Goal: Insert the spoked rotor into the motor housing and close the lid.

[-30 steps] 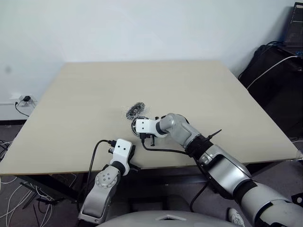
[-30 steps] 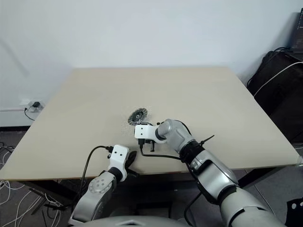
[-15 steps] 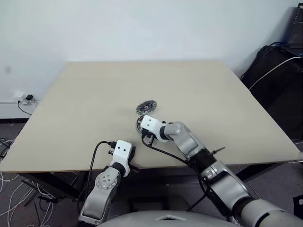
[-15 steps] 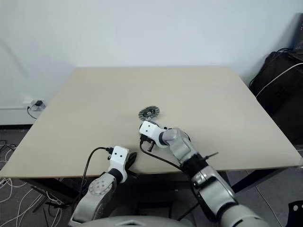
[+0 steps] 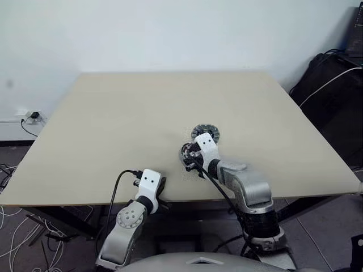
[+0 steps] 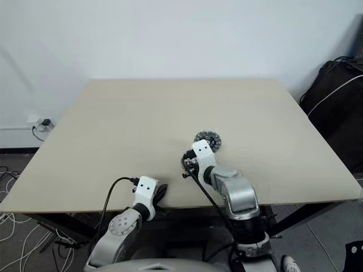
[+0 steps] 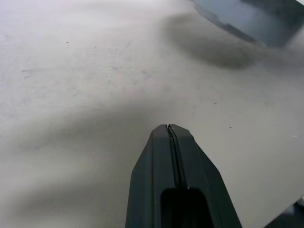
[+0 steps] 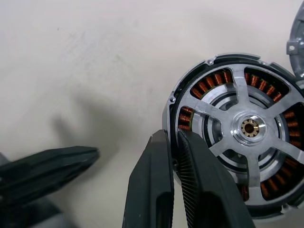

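A: Rotor (image 8: 249, 127) status? Where is it sitting?

B: Inside the housing (image 8: 187, 116). Right wrist view has silvery spokes and hub lying over the copper windings, dark rim all round. The stack is at the right gripper (image 8: 175, 142), above the counter (image 5: 113, 113), near the front middle.

A: Is the right gripper on it?

B: Yes. Its two black fingers (image 8: 149, 175) are pinched on the housing rim, one outside the rim, one just inside against the windings. Narrow gap, clamped on the edge.

A: Lid?

B: Grey ribbed disc (image 5: 205, 131) held up off the counter, joined to the housing at its edge, just behind the right gripper's white wrist block in the head views. A sliver of grey edge also shows at the corner of the right wrist view, just beside the housing. Lid is not closed over the housing.

A: Left gripper?

B: Left gripper (image 7: 170, 129) is clenched, fingers pressed flat together, nothing between them. It sits low at the front edge of the counter, pointing over bare surface, well apart from the parts.

A: Anything else on the counter?

B: Just the shadow of the right arm on the surface near the left gripper.
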